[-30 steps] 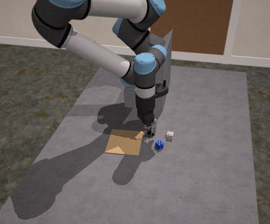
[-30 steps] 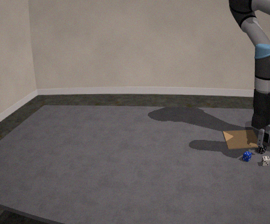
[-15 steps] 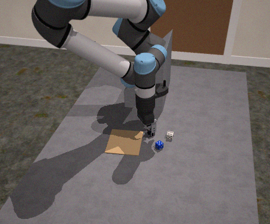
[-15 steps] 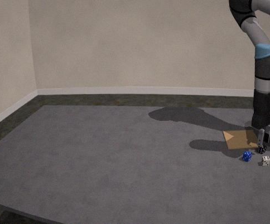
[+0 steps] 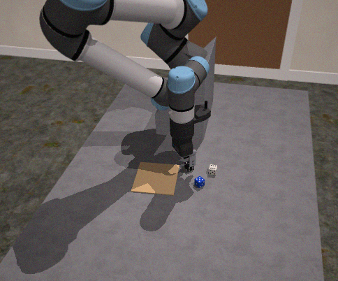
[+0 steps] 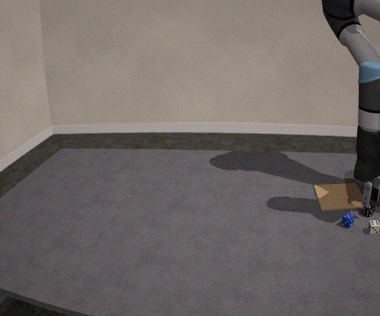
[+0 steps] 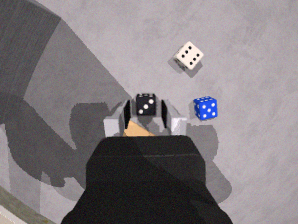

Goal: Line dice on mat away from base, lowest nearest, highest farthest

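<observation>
Three dice, one mat, one table (image 5: 254,210) (image 6: 156,236) (image 7: 250,50) and one pincer (image 5: 190,165) (image 6: 371,203) (image 7: 145,108) with two fingers were seen. All three dice were set on the table, beside the mat.

The black die (image 5: 190,169) (image 6: 368,211) (image 7: 146,106) was found directly in line with the opening of the pincer, framed by a finger on each side in the wrist view. The fingers were held apart, pointed downward, and nothing was gripped by them; a gap was left on both sides of the black die. How far down its sides the fingertips were placed cannot be told. The blue die (image 5: 199,182) (image 6: 347,221) (image 7: 205,108) was placed near the pincer, outside the fingers, and was seen to the lower right of it in the top view. The white die (image 5: 212,170) (image 6: 374,227) (image 7: 189,55) was placed outside them too, to the right of the pincer in that view. The mat (image 5: 154,178) (image 6: 337,196) (image 7: 137,129) was laid just to the left.

Three white pips were shown on top of the black die, five white pips on the blue one, and six black pips on the white one. The mat was tan, four-sided and flat, and was partly covered by shadow, with brighter patches left at two corners.
</observation>
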Controlling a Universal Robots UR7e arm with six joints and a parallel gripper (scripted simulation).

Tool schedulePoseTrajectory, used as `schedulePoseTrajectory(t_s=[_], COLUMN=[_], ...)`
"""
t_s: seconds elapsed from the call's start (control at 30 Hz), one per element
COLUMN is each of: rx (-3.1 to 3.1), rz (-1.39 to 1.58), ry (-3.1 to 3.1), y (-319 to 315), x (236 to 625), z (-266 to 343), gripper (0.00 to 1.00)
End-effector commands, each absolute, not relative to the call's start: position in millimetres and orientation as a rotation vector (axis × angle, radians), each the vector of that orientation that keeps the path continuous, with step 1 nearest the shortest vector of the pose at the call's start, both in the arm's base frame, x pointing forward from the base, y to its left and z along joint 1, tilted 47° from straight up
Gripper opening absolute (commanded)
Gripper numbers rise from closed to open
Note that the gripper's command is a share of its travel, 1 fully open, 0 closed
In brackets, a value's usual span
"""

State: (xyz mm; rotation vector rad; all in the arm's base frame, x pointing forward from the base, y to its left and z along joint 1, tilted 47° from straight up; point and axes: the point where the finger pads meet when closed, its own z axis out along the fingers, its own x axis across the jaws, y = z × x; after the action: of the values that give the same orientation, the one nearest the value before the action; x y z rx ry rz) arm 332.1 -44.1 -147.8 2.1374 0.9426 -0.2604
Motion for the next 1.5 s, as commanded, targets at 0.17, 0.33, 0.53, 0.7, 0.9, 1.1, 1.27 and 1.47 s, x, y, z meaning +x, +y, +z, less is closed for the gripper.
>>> schedulePoseTrajectory(t_s=[0.17,0.33,0.53,0.7,0.9,1.1,1.27,1.47], rx=[2.139,2.139,2.139,2.139,2.138,2.138,2.138,2.138], rz=[-0.259,-0.259,-0.259,-0.259,-0.262,-0.260,-0.260,-0.260], ry=[0.941,0.941,0.941,0.941,0.944,0.943,0.943,0.943], y=[-52.4,-59.3,-63.8,-66.4,-66.2,-66.0,-66.0,-66.0], x=[334.7,335.8,336.4,336.8,335.3,335.7,335.7,335.7], z=[-156.3,-162.8,-167.0,-169.5,-169.5,-169.1,-169.2,-169.2], gripper=[0.79,0.79,0.79,0.79,0.79,0.79,0.79,0.79])
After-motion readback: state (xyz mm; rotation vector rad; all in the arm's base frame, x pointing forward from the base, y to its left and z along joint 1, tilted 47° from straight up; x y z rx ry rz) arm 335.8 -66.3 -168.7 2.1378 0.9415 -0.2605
